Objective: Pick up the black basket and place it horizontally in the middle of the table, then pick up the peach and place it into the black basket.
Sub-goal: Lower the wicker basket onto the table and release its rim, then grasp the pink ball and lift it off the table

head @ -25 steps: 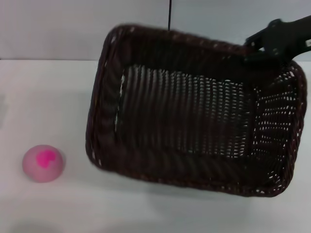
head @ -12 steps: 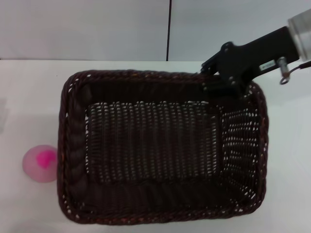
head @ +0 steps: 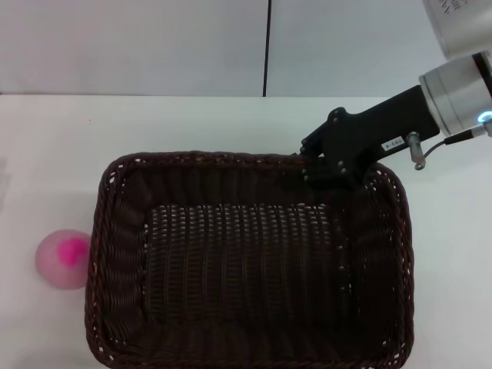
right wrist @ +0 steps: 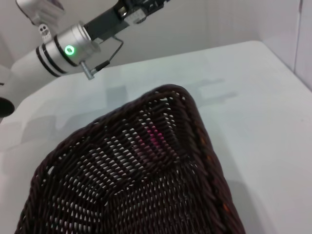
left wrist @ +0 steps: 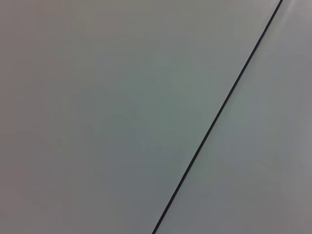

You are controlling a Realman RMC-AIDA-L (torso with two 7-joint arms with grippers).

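Note:
The black basket (head: 246,261) lies flat and open side up on the white table (head: 54,138), its long side running left to right, and its front edge is cut off by the picture. My right gripper (head: 324,166) is shut on the basket's far rim near the right corner. The peach (head: 66,258), pale pink with a magenta blotch, sits on the table just left of the basket, apart from it. In the right wrist view the basket (right wrist: 146,185) fills the foreground and the peach (right wrist: 153,138) glows pink through the weave. My left arm (right wrist: 68,46) is raised far off.
A grey wall (head: 154,46) with a dark vertical seam stands behind the table's far edge. The left wrist view shows only that wall (left wrist: 97,117). Bare table lies left of and behind the basket, and to its right (head: 453,254).
The basket has gone from tilted and raised to lying flat on the table, nearer the front. My right gripper has moved down and left with the rim in it. The peach has not moved.

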